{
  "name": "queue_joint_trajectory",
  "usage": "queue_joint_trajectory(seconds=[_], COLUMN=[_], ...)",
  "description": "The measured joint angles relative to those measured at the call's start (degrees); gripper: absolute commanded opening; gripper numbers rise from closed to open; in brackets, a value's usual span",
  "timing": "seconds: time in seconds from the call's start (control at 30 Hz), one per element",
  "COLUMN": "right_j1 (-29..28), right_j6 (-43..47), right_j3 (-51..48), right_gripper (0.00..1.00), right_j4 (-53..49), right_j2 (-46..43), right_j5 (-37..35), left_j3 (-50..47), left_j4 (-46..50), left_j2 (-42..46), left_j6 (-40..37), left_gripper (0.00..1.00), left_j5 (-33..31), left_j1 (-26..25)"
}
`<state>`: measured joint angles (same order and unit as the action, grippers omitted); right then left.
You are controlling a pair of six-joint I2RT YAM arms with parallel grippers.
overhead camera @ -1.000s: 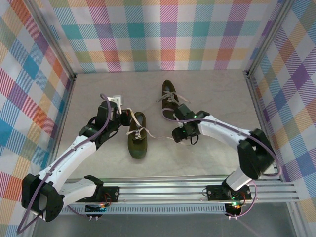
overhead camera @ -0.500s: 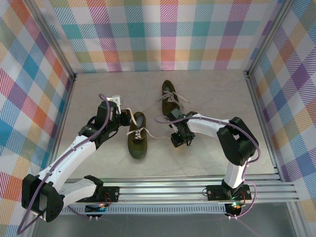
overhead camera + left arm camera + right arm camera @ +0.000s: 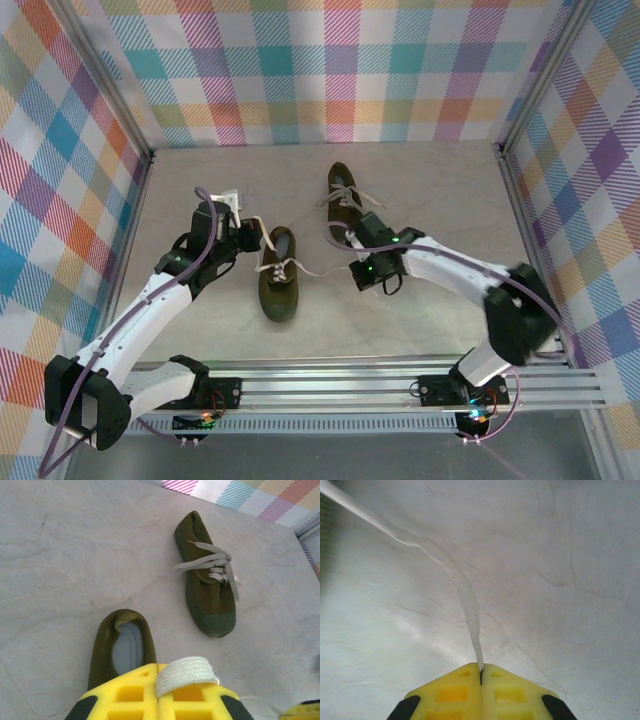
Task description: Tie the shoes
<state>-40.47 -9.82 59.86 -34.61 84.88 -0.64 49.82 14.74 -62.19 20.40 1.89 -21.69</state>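
On the table: both laces pinched

Left gripper is clamped on a cream lace end, over the heel of the near shoe. Right gripper is clamped on a lace strand running off toward 11 o'clock. Far shoe lies at 1 o'clock of the near shoe, apart from it.

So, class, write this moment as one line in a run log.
left jaws: shut on one lace | right jaws: shut on other lace | near shoe: untied | far shoe: untied
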Motion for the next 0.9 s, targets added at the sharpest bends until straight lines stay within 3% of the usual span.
queue_joint_trajectory(seconds=[0.17, 0.37, 0.57, 0.77, 0.9], right_j1=[-0.13, -0.26, -0.83, -0.87, -0.85], right_j6=[-1.01, -4.04, -7.91, -9.90, -8.98], right_j3=[0.11, 2.43, 11.85, 22.47, 31.26], right_gripper=[0.00, 0.00, 0.00, 0.00, 0.00], right_j4=[6.32, 12.07, 14.36, 11.28, 9.66], right_j2=[-11.15, -11.89, -3.76, 7.89, 14.99], right_j5=[7.93, 14.25, 15.69, 13.60, 17.88], left_j3=[3.15, 3.72, 3.61, -0.90, -4.09], left_j4=[1.31, 2.14, 2.23, 0.00, -1.88], left_j2=[-0.83, -1.18, -0.74, 6.01, 8.28], left_j6=[0.87, 1.49, 2.34, 1.18, -0.66], left_gripper=[0.00, 0.00, 0.00, 0.00, 0.00], left_j5=[1.84, 3.21, 3.82, 6.10, 10.38], left_j1=[0.59, 0.94, 2.01, 2.14, 2.14])
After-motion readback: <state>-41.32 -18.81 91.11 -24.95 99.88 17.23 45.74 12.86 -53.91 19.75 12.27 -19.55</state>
